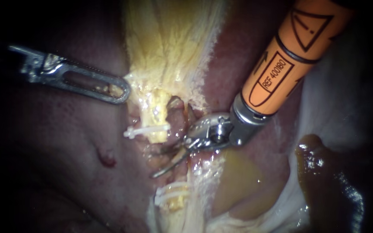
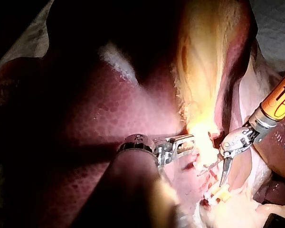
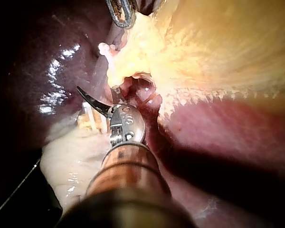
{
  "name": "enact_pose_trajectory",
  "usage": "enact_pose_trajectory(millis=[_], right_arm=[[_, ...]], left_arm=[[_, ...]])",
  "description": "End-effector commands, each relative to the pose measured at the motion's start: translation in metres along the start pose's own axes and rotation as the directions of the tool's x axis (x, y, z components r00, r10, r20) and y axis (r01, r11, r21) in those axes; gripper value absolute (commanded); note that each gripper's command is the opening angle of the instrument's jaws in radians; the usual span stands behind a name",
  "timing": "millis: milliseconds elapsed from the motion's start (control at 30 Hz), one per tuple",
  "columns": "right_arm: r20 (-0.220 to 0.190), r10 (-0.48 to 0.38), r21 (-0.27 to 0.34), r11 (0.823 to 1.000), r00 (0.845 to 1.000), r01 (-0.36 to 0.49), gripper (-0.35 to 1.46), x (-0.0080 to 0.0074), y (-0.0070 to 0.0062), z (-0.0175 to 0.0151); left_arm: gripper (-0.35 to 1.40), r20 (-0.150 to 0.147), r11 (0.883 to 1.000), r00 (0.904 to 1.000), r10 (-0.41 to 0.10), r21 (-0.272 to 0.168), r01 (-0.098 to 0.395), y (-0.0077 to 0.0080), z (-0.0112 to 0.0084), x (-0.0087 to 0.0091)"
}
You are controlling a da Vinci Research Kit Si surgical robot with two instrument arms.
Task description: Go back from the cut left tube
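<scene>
My right instrument (image 1: 162, 162), blades apart, sits btwn cut left tube (image 1: 157, 121) ends; left instrument (image 1: 117, 89) clamps yellow tissue (image 1: 169, 43), prob. so exit's clear.

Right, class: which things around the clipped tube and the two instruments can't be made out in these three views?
Endoscope view: the right instrument covers part of the gap between the upper clip and the lower clips.
Right wrist view: the edge cuts off the left instrument behind its tip; the right instrument's shaft hides tissue under it.
Left wrist view: glare washes out the yellow tissue at the left instrument's tip.
</scene>
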Motion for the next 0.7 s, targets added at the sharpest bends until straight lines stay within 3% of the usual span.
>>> enact_pose_trajectory(millis=[33,200,400,467,500,567,700], right_arm=[[-0.005,0.000,0.000,1.000,1.000,0.000,1.25,-0.0001,0.0000,0.0000],[-0.018,-0.026,-0.005,1.000,1.000,0.025,1.30,-0.0003,-0.0005,-0.0002],[-0.055,-0.088,-0.127,0.989,0.995,0.080,1.38,-0.0014,-0.0021,-0.0027],[-0.065,-0.116,-0.186,0.977,0.991,0.102,1.43,-0.0020,-0.0027,-0.0037],[-0.068,-0.146,-0.236,0.964,0.987,0.126,1.43,-0.0024,-0.0031,-0.0045],[-0.066,-0.174,-0.277,0.949,0.983,0.149,1.43,-0.0028,-0.0038,-0.0057],[-0.017,-0.232,-0.369,0.905,0.973,0.210,1.43,-0.0028,-0.0052,-0.0090]], left_arm=[[-0.35,0.000,1.000,1.0000,0.000,0.001,0.000,0.0000,0.0000,0.0000],[-0.35,-0.001,1.000,1.0000,0.001,0.001,-0.001,0.0001,-0.0001,0.0000],[-0.35,-0.001,1.000,1.0000,0.001,0.002,-0.001,0.0004,-0.0001,0.0000],[-0.35,-0.002,1.000,1.0000,0.002,0.002,-0.001,0.0004,-0.0002,0.0000],[-0.35,-0.002,1.000,1.0000,0.001,0.002,-0.001,0.0004,-0.0002,0.0000],[-0.35,-0.002,1.000,1.0000,0.002,0.002,-0.002,0.0005,-0.0002,0.0000],[-0.35,-0.002,1.000,1.0000,0.002,0.002,-0.002,0.0005,-0.0002,0.0000]])
